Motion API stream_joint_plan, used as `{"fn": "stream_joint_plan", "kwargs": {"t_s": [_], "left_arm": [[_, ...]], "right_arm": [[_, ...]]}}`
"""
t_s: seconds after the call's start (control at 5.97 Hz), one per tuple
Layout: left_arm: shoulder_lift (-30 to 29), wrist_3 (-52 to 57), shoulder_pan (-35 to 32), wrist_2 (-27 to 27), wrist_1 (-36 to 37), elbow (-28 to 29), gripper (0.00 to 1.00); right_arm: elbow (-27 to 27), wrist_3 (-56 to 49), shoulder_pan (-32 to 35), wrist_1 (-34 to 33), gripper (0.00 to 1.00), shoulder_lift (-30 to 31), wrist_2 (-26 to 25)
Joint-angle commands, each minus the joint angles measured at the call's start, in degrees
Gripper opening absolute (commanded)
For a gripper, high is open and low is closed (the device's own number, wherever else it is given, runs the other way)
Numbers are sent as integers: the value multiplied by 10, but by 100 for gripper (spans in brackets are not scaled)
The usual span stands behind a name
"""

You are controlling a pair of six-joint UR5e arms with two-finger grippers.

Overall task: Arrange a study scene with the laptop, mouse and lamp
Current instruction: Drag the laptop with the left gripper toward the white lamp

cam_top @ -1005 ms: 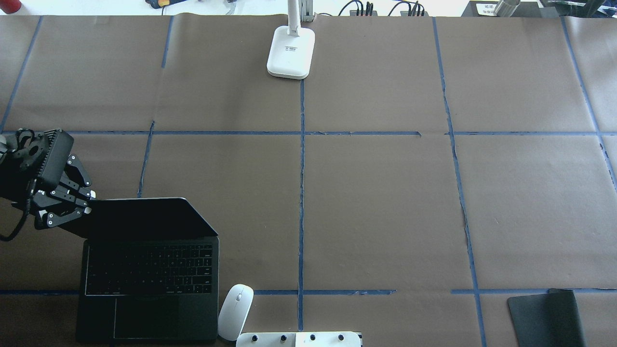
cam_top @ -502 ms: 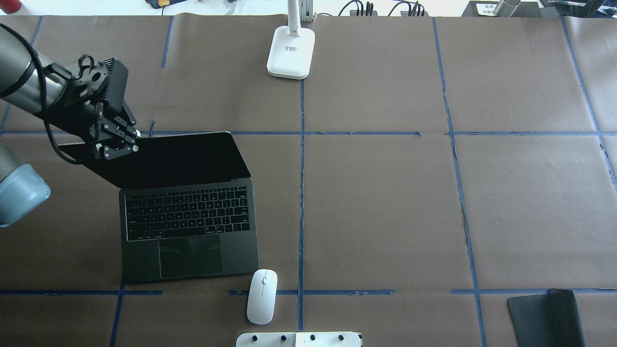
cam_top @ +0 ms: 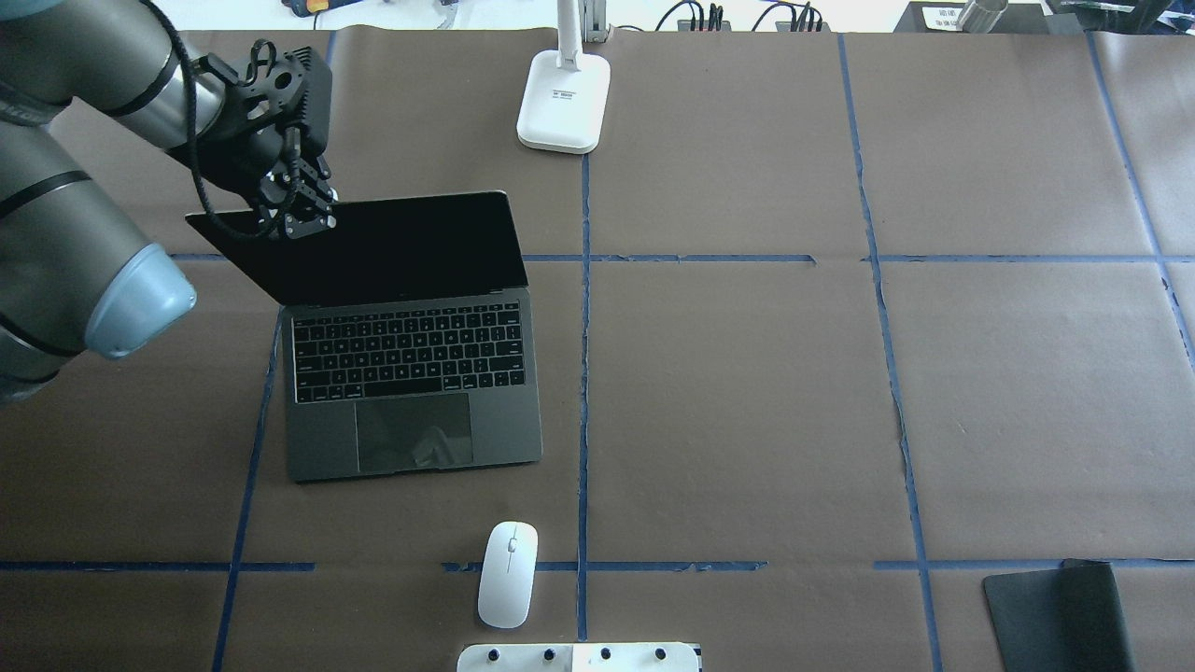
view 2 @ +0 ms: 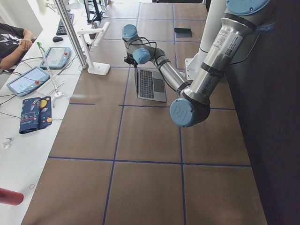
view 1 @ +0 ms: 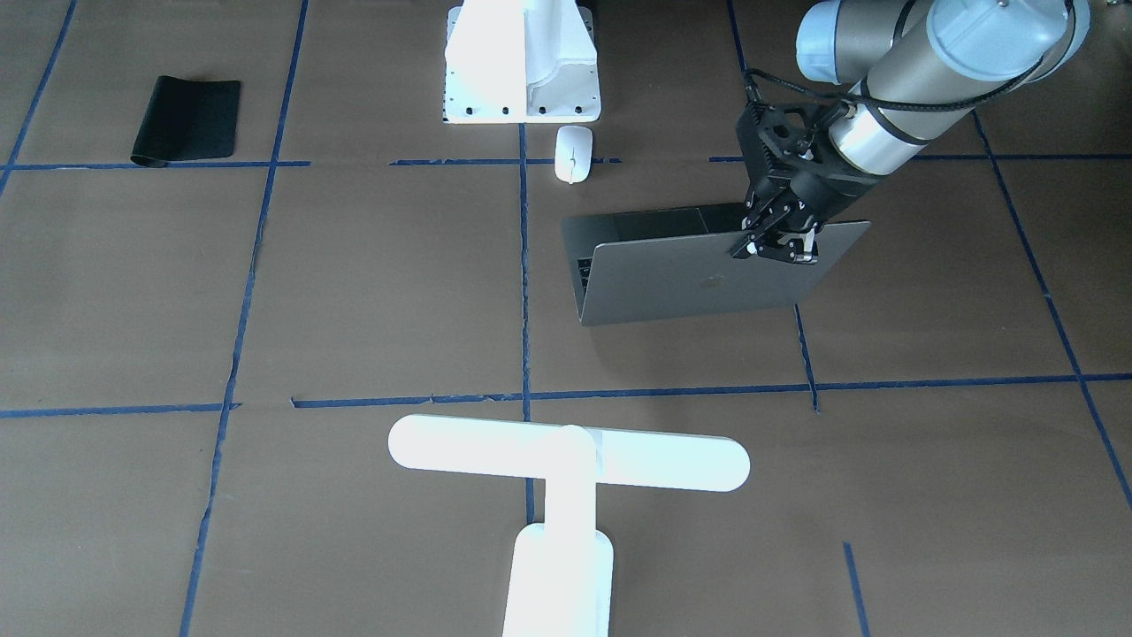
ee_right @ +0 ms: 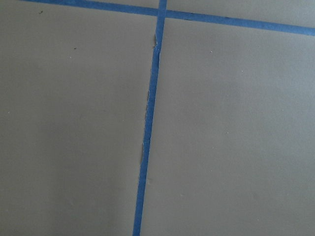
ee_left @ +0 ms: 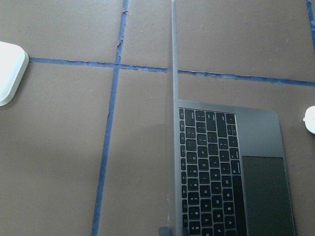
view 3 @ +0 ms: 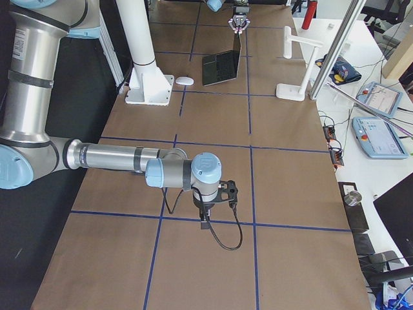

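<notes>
The left gripper is clamped tight on the top edge of the lid of the open laptop, a little left of the middle. The mouse lies near the laptop's front right corner (not touching). The lamp stands beyond the lid. The right gripper, well apart from the laptop, seems to point downward; whether it is parted or closed I cannot tell.

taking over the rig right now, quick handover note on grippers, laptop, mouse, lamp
Grippers: left gripper shut on the laptop at its lid's top edge, a little left of the middle; right gripper over bare table far to the right, open or shut cannot be told.
Things: laptop open, left of the centre tape line; mouse apart from it, nearer the robot; lamp at the far edge, centre.
Done: laptop open.
Left: release the lid, then probably bring mouse and lamp nearer.
</notes>
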State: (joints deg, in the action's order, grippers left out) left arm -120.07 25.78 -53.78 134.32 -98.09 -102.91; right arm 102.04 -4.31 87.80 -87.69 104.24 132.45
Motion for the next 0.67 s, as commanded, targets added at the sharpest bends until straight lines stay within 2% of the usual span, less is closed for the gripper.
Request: {"fn": "stream_joint_plan", "kwargs": {"t_s": [0.0,0.33,0.5], "left_arm": [[-80,-5,0,-20,0,73,3],[-194,-20,2,-23,-2,187,5],[-212,-18,10,-45,-7,212,6]], "right_arm": [[-1,0,0,0,100,0,0],[-1,1,0,0,100,0,1],[-4,1,0,0,100,0,0]]}}
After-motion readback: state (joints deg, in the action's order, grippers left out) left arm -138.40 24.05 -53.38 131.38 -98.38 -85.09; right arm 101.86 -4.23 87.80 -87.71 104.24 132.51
